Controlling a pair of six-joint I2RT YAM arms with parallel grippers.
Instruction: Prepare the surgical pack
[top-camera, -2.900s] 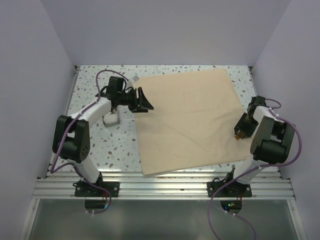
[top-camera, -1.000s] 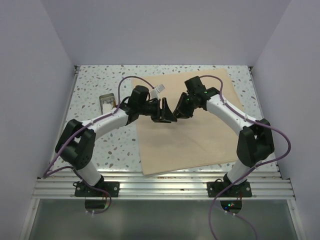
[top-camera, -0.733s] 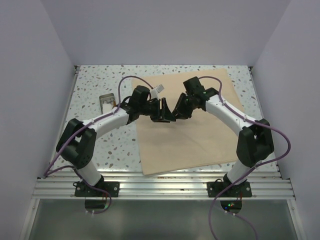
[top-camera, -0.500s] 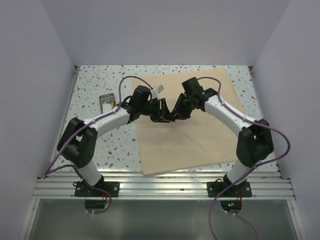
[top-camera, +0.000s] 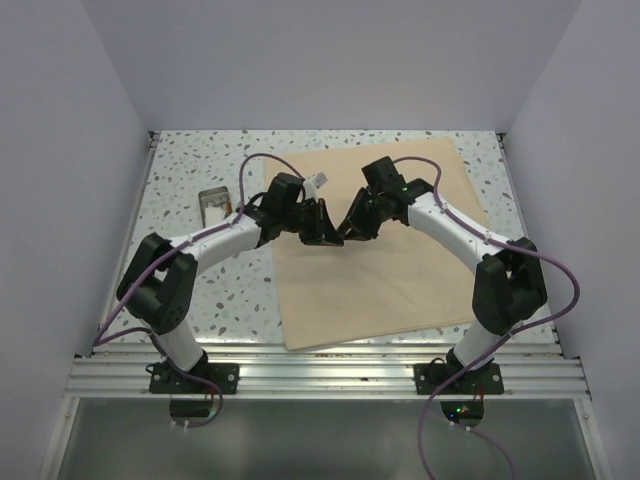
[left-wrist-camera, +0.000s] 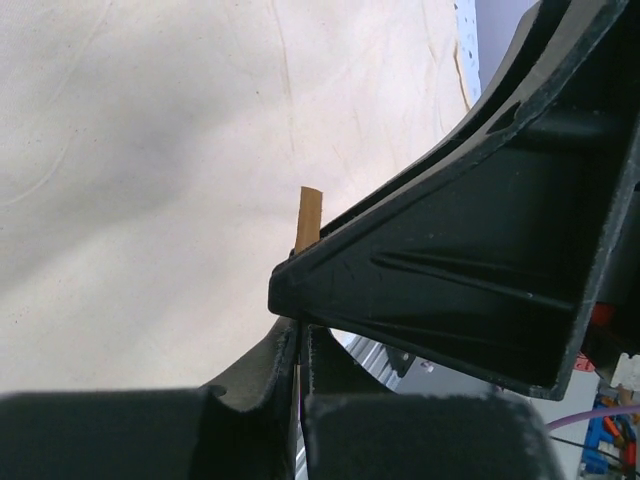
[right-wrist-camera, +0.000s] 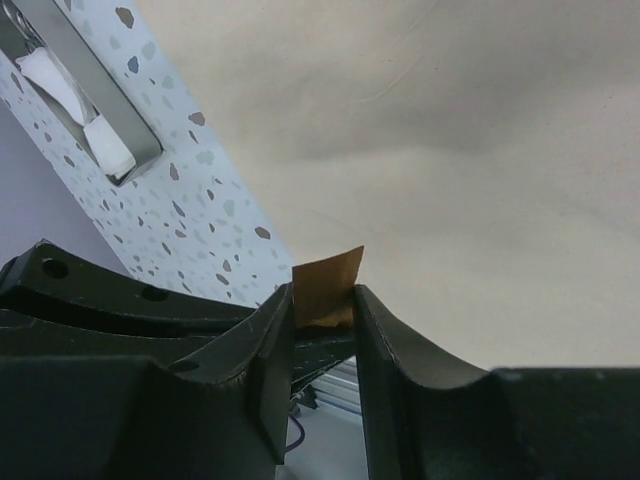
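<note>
So here's where you're at: both arms reach in over the far-left part of the tan cloth (top-camera: 400, 270), which lies spread flat on the speckled counter (top-camera: 190, 170). Your two pincers meet tip to tip above it.

Your right pincer (top-camera: 352, 226) is at a narrow setting and it's holding a small brown tab (right-wrist-camera: 327, 283). In the right wrist view the tab sits upright between the two fingers, with its top edge poking out above them.

Your left pincer (top-camera: 330, 234) is squeezed down to a hairline slit. In the left wrist view the same tab shows edge-on, standing in line with that slit, with the right pincer's black finger right up against it. I honestly can't tell if the left one has actually caught the tab or is just closed next to it, because the base of the tab is hidden.

The little silver tin (top-camera: 215, 207) sits on the bare counter off the cloth's left edge, well apart from both pincers. There are white gauze pieces (right-wrist-camera: 108, 150) lying inside it.
</note>
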